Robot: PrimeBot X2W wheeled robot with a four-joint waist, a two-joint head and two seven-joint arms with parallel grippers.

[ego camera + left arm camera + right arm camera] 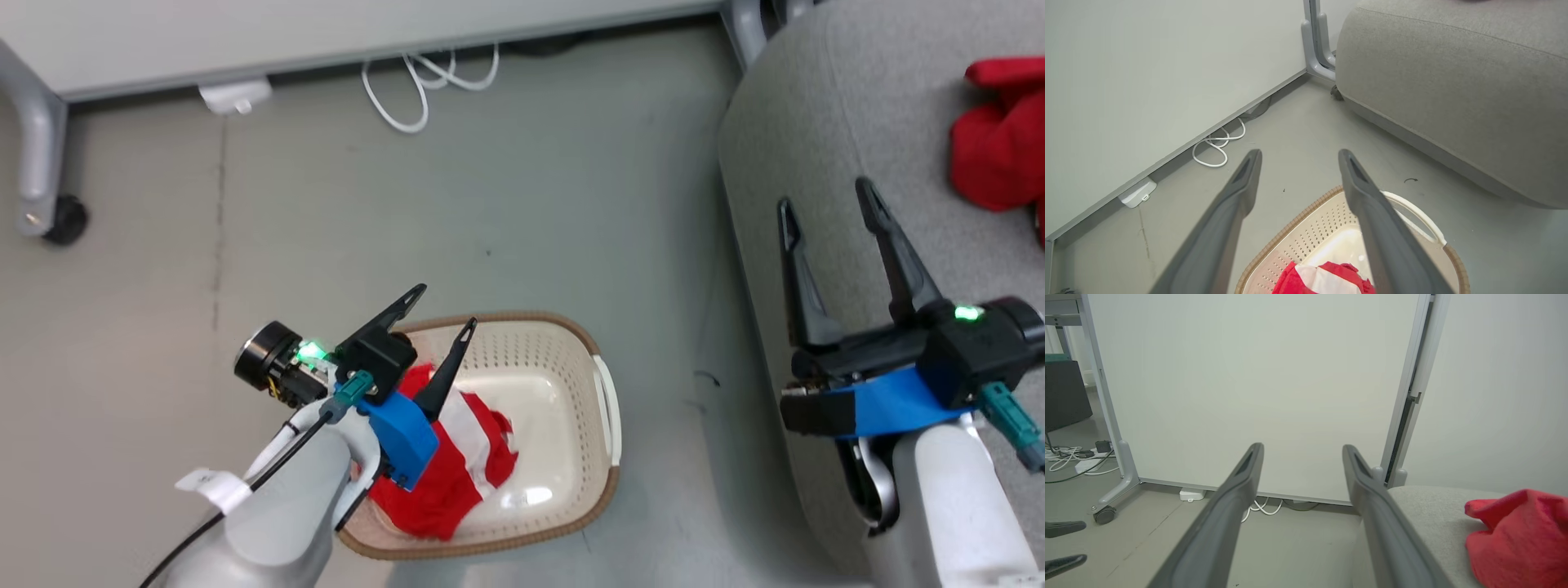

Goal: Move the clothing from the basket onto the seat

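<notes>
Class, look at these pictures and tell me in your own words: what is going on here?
A two-armed robot is moving red clothing from a laundry basket to a grey sofa. One plain red garment already lies on the sofa. A red-and-white striped garment is still in the basket. The left gripper hangs above it, jaws open, holding nothing. The right gripper is over the sofa's edge, jaws open and empty too.
</notes>
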